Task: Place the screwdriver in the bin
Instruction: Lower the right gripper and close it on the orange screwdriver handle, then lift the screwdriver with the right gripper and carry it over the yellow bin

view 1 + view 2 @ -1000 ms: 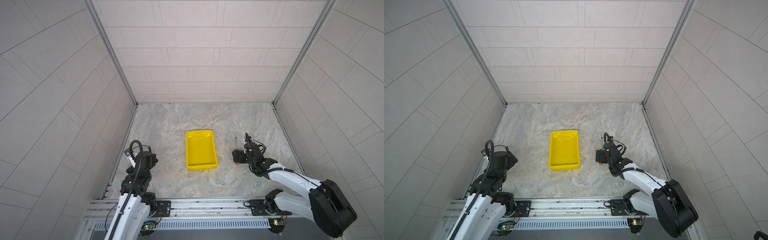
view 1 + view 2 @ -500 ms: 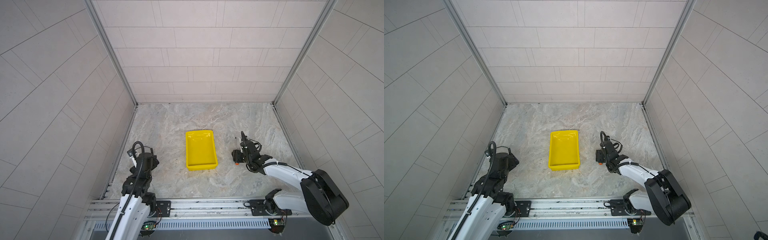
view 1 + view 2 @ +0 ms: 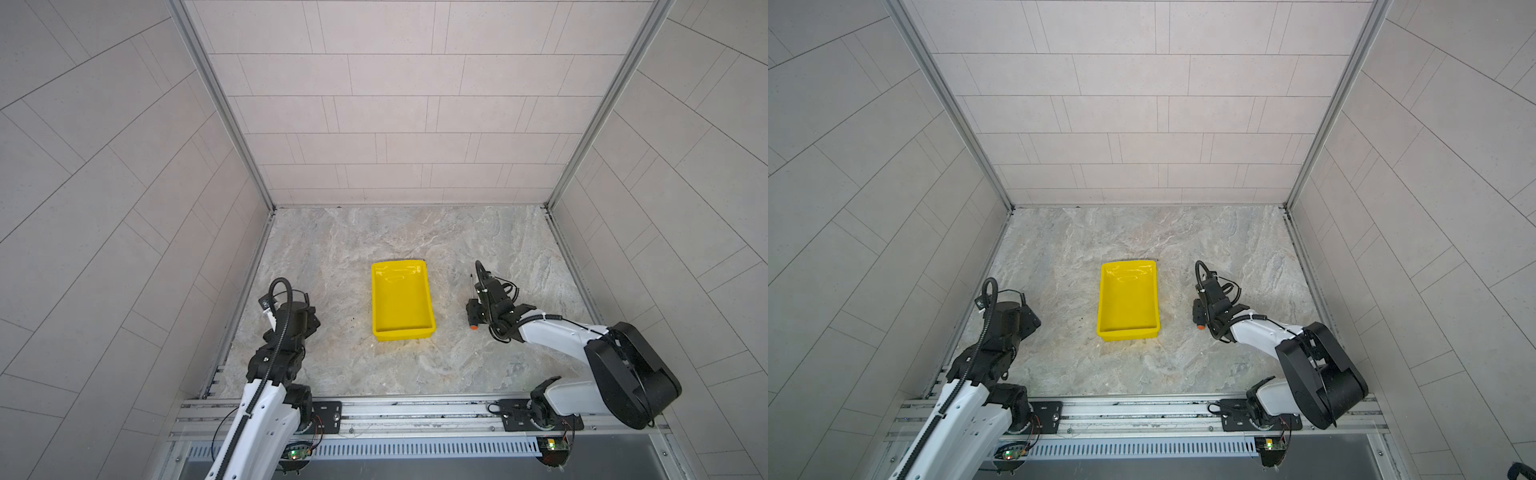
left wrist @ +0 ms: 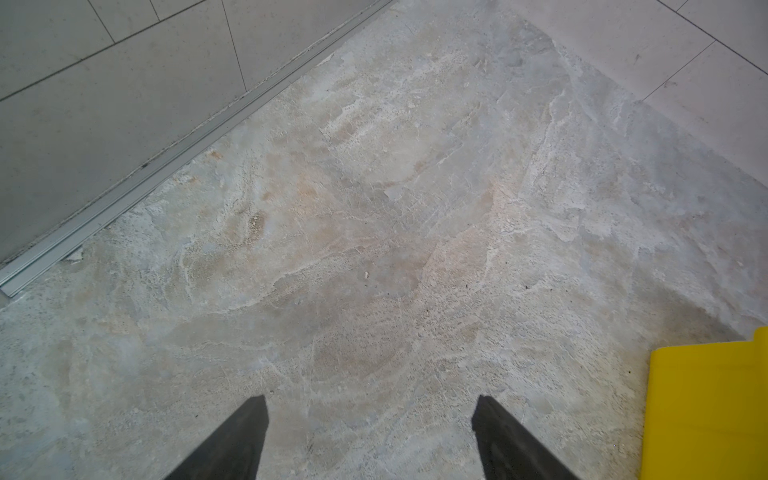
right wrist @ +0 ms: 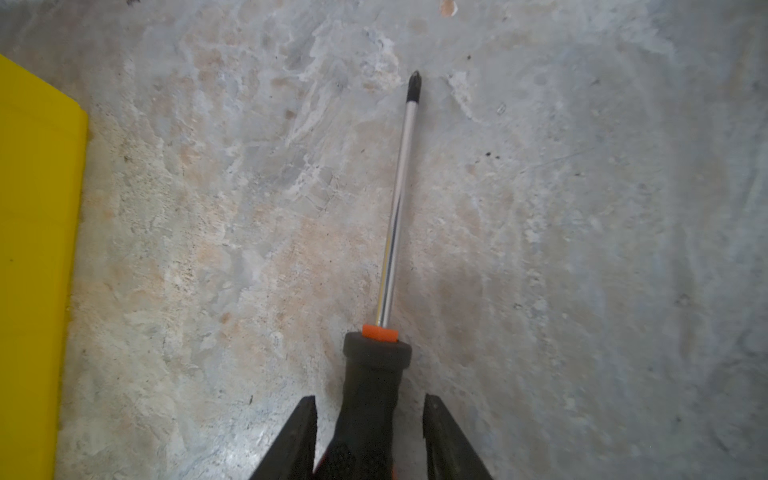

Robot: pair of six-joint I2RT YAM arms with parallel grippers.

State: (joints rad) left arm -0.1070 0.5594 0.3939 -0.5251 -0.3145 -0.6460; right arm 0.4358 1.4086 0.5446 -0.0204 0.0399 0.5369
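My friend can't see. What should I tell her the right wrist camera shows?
A screwdriver with a black handle, orange collar and shiny metal shaft lies on the grey stone-look table. The right gripper has a black finger on each side of the handle, and part of the yellow bin shows at one edge.

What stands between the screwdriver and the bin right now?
Nothing visible. Only a bare strip of marbled stone tabletop separates the slim black-handled, orange-tipped screwdriver from the low side wall of the shallow bright yellow plastic bin.
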